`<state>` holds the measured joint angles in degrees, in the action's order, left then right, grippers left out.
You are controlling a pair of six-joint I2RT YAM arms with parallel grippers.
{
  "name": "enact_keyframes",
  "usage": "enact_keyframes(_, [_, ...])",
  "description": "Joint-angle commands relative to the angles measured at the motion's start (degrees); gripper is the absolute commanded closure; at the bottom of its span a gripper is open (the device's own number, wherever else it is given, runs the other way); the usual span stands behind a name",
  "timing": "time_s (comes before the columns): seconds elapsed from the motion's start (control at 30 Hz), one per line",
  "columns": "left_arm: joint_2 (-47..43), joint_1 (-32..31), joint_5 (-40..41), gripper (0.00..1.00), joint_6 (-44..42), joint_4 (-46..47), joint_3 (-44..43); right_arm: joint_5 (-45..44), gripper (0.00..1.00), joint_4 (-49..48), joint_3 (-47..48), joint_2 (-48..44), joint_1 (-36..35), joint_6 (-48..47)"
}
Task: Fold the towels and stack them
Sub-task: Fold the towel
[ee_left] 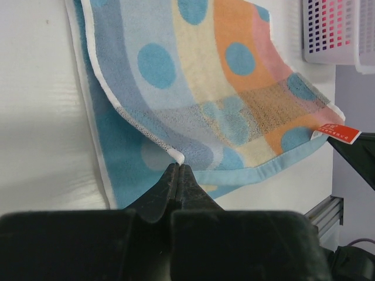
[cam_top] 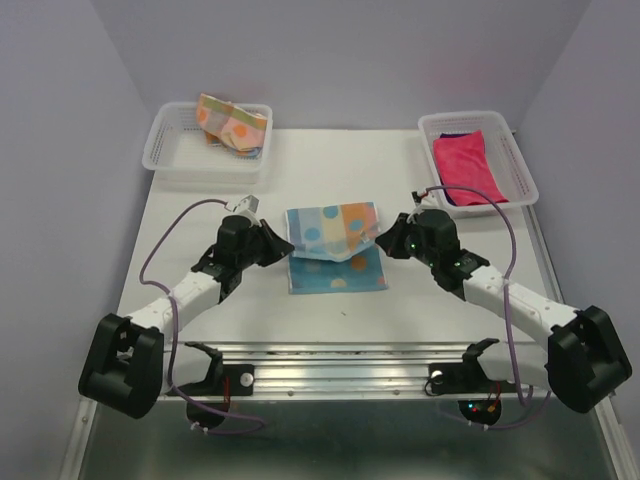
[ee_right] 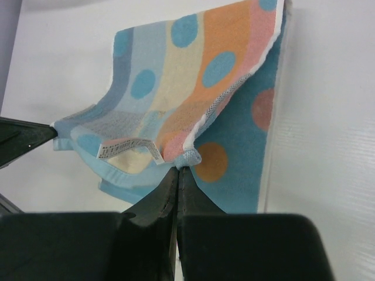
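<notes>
1. Pale lilac walls close in a white table on three sides, and a metal rail runs along its near edge between the two arm bases
2. Mid-table lies the light-blue patterned towel — spotted and striped in blue, cream, orange and pink. Its lower layer is flat on the surface, and its upper layer is lifted and sags between the two grippers
3. The left gripper has its fingers pressed together on a white-edged corner of the raised layer
4. The right gripper is clamped the same way on the light-blue hem at the opposite corner of that layer
5. A small red label with white writing is sewn into the hem beside the right gripper's corner, but the characters are too small to read. From the right wrist its pale reverse shows fine print, also illegible
6. At the far left corner, the left mesh basket holds the orange-yellow-pink patterned towel, crumpled and rising above the rim
7. At the far right corner, the right mesh basket holds the bright pink towel, which lies on top of the dark purple towel
8. Bare table surrounds the blue towel on every side — both baskets stand well apart from it, and its near edge stops short of the rail
</notes>
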<state>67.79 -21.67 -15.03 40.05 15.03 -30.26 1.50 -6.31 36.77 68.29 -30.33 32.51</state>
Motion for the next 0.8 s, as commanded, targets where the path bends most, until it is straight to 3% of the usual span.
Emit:
enact_keyframes(0.0, [-4.33, -0.82, 1.14, 1.00, 0.29, -1.31, 0.81, -1.15, 0.99, 3.40, -2.23, -3.68, -1.05, 1.06])
enact_keyframes(0.23, [-8.37, -1.79, 1.75, 1.00, 1.61, -2.55, 4.33, -2.38, 0.99, 4.46, -4.95, -5.10, -1.40, 1.50])
enact_keyframes(0.77, [-2.67, -2.85, 0.62, 1.00, 2.57, -1.84, 10.31, 2.71, 0.98, 0.69, -11.02, -0.44, -1.66, 3.87])
